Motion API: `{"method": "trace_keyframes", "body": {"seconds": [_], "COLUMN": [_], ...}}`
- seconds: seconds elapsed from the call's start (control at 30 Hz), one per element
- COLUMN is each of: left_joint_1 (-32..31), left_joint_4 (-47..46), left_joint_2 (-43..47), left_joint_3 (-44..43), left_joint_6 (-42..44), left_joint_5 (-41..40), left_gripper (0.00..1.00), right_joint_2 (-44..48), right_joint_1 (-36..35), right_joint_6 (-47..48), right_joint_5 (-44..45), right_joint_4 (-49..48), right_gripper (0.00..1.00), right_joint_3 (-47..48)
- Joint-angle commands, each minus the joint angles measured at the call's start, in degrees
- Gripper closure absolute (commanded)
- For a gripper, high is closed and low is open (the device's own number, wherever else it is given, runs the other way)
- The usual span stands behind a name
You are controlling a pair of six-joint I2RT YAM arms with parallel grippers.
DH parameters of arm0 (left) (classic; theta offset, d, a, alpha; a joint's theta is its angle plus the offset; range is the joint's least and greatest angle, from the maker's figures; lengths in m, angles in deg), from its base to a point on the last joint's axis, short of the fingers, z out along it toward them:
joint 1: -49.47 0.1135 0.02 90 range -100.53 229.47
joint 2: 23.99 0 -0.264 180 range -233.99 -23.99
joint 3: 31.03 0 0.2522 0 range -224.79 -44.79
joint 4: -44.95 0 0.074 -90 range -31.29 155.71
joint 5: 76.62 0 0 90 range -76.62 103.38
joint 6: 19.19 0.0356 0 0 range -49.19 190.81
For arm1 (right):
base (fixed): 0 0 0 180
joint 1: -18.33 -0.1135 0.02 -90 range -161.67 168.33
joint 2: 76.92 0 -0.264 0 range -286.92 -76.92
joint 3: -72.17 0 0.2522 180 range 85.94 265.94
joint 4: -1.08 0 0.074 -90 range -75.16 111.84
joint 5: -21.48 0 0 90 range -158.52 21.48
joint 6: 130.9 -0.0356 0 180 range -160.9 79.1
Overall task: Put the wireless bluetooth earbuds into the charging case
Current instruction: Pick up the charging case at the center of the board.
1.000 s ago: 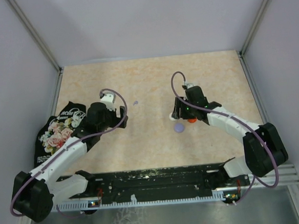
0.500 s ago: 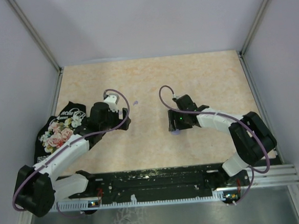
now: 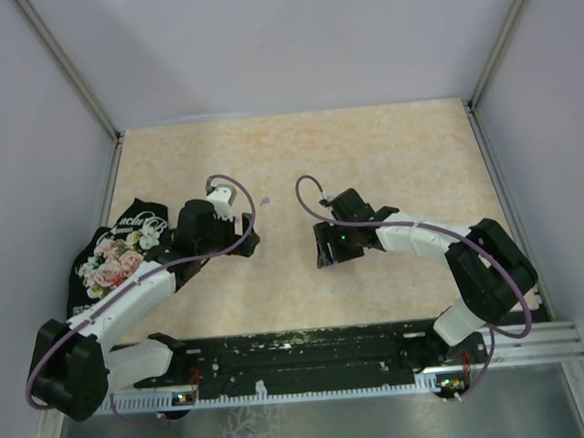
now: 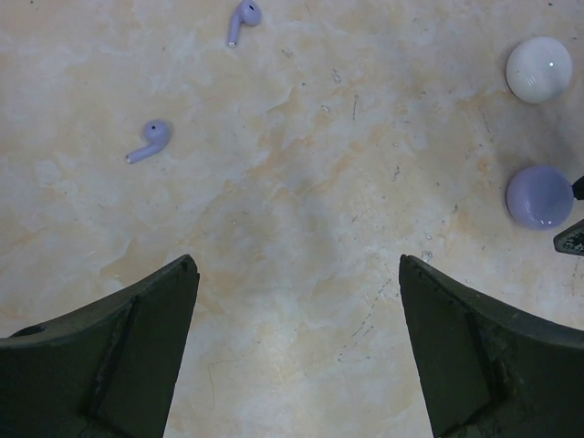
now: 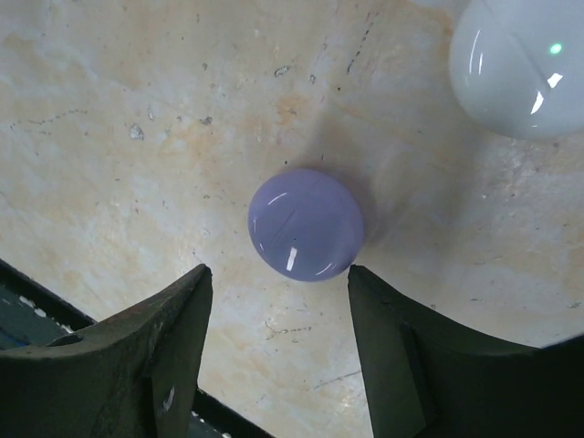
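Observation:
Two lilac earbuds (image 4: 149,141) (image 4: 243,18) lie on the table ahead of my left gripper (image 4: 297,265), which is open and empty. One lilac earbud shows in the top view (image 3: 264,201), between the two grippers. A round lilac case (image 5: 306,224), closed, sits just beyond the fingertips of my right gripper (image 5: 278,274), which is open and empty. The lilac case also shows in the left wrist view (image 4: 538,196). In the top view my right gripper (image 3: 322,252) hides it, and my left gripper (image 3: 245,234) is at centre left. No red or white earbuds are in view.
A round white case (image 5: 520,68) lies beside the lilac one and also shows in the left wrist view (image 4: 538,69). A black floral bag (image 3: 114,253) lies at the table's left edge. Walls enclose the table on three sides.
My right gripper has moved left across the table and now covers the lilac case in the top view. The red object near it is hidden. My left gripper has shifted slightly right.

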Motion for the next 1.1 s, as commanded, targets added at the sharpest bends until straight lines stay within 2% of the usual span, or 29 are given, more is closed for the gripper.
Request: {"method": "trace_keyframes", "body": {"seconds": [0.0,0.27,0.43,0.63,0.77,1.07], "left_joint_1": [0.2,0.2,0.7,7.2,11.7,12.5], "left_joint_4": [-1.2,-1.8,-1.8,-2.4,-3.2,-2.9], "left_joint_2": [-0.6,-0.4,-0.7,-0.6,-0.1,-0.9], "left_joint_3": [-2.0,-1.1,-0.5,2.2,4.1,4.2], "left_joint_6": [-0.8,-4.0,-7.2,-12.3,-15.0,-15.8], "left_joint_5": [4.2,7.9,10.4,17.0,21.7,23.8], "left_gripper": [0.06,0.06,0.06,0.06,0.07,0.08], "right_joint_2": [0.9,-0.3,-2.3,-5.9,-6.6,-9.6], "right_joint_1": [-1.0,-1.4,-4.6,-7.6,-7.8,-9.5], "right_joint_6": [4.6,13.7,19.5,27.3,31.2,33.1], "right_joint_5": [0.2,1.0,4.7,10.3,9.3,7.0], "right_joint_4": [2.1,4.2,4.1,7.6,8.5,9.6], "right_gripper": [0.39,0.36,0.33,0.31,0.30,0.36], "right_joint_3": [3.8,6.5,8.3,11.6,11.8,11.8]}}
